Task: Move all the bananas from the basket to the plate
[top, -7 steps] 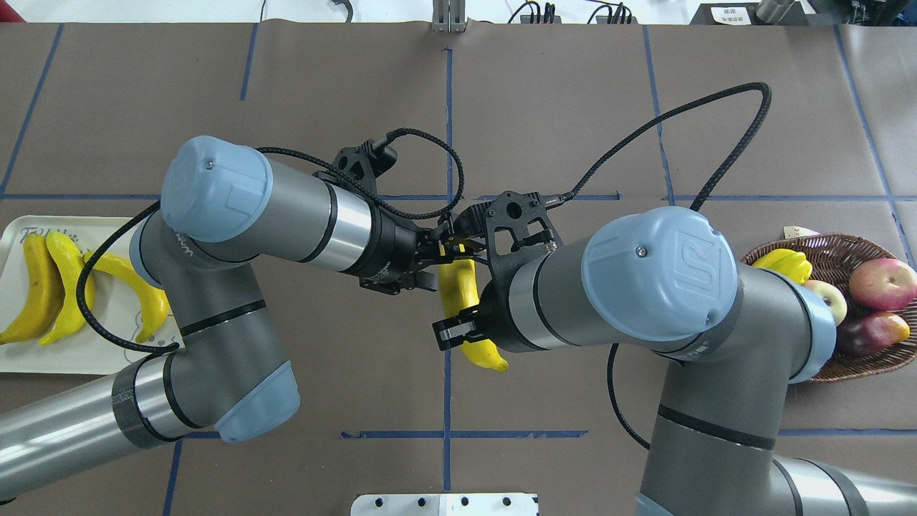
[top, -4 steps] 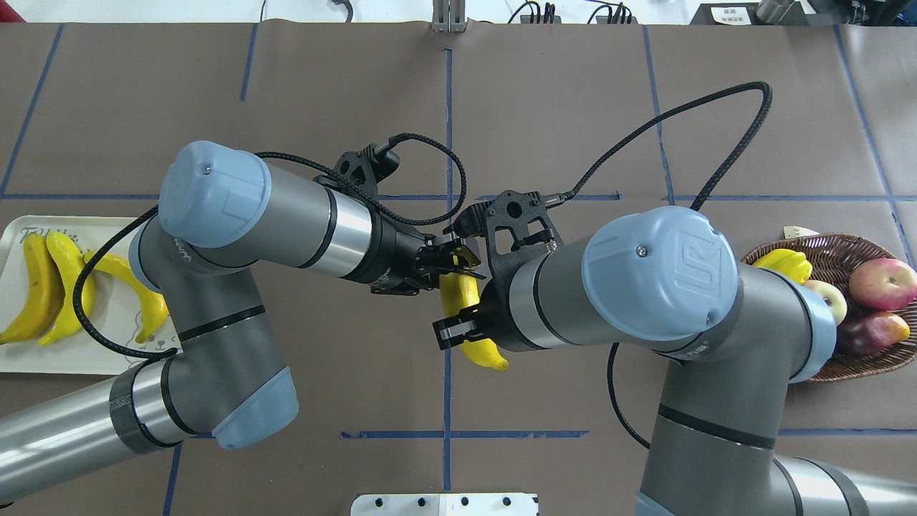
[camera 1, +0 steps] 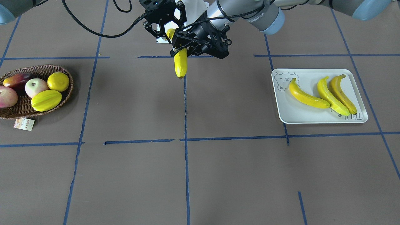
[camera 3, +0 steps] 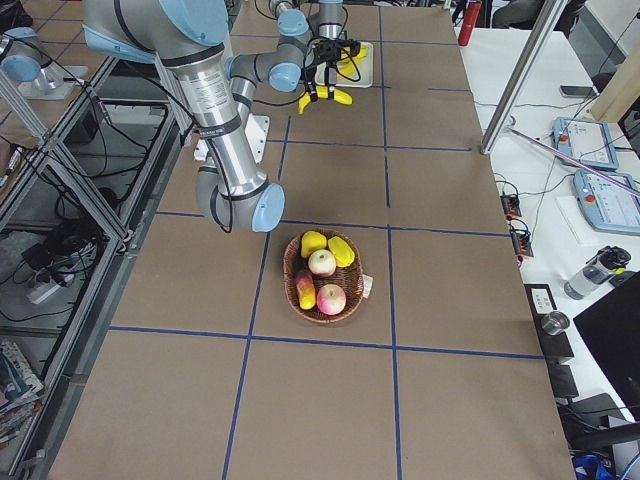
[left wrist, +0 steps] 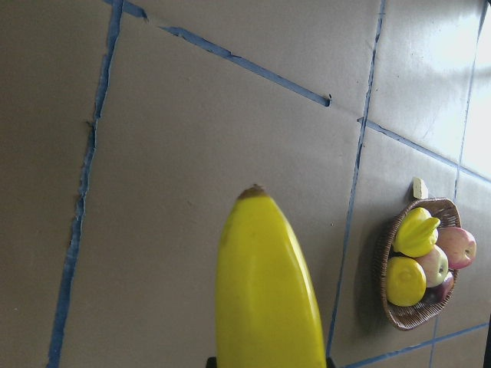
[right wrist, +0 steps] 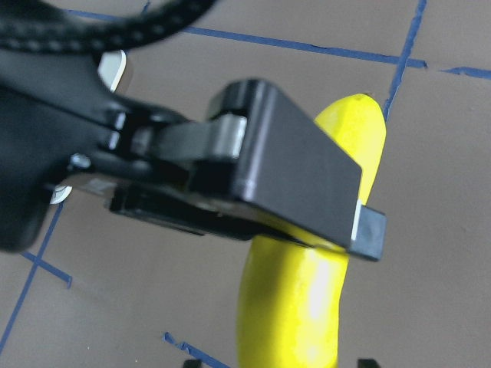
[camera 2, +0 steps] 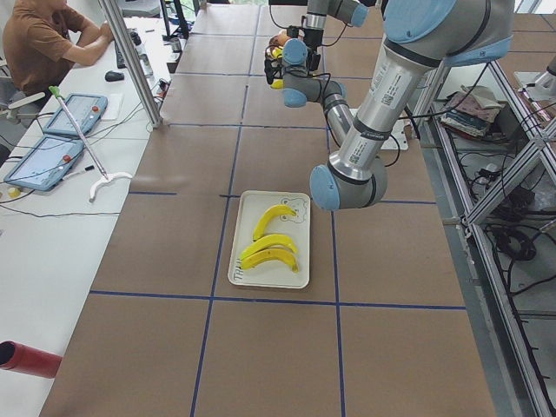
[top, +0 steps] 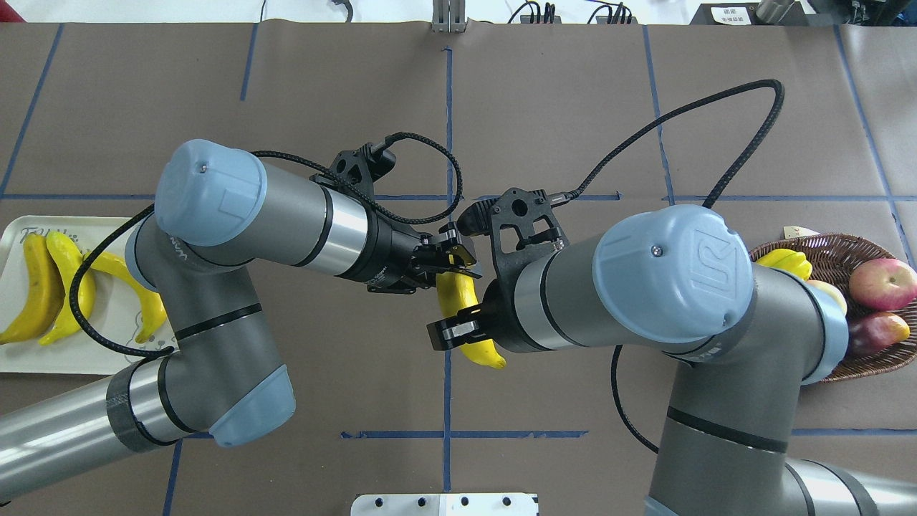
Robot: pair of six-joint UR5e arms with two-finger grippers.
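One banana (top: 458,294) (camera 1: 180,64) hangs in mid-air over the table's centre line, between both arms. My left gripper (top: 453,264) (camera 1: 185,47) is shut on the banana's far half, and its wrist view shows the banana (left wrist: 265,291) pinched at the bottom edge. My right gripper (top: 466,333) (camera 1: 167,29) straddles the near end and reads as open, its fingertips standing a little off the banana (right wrist: 307,299). Three bananas (camera 1: 307,98) lie on the plate (camera 1: 290,117) (top: 29,358). No banana shows in the basket (camera 1: 18,109) (top: 845,247).
The basket holds a starfruit (camera 1: 46,100), a round yellow fruit (camera 1: 58,81), apples and a dark red fruit. A white bracket (top: 444,504) sits at the table's near edge. A person (camera 2: 43,39) sits at the side bench.
My left gripper slid in onto the banana's far half and shut on it. The right arm shifted slightly right and its visible finger eased outward from the banana.
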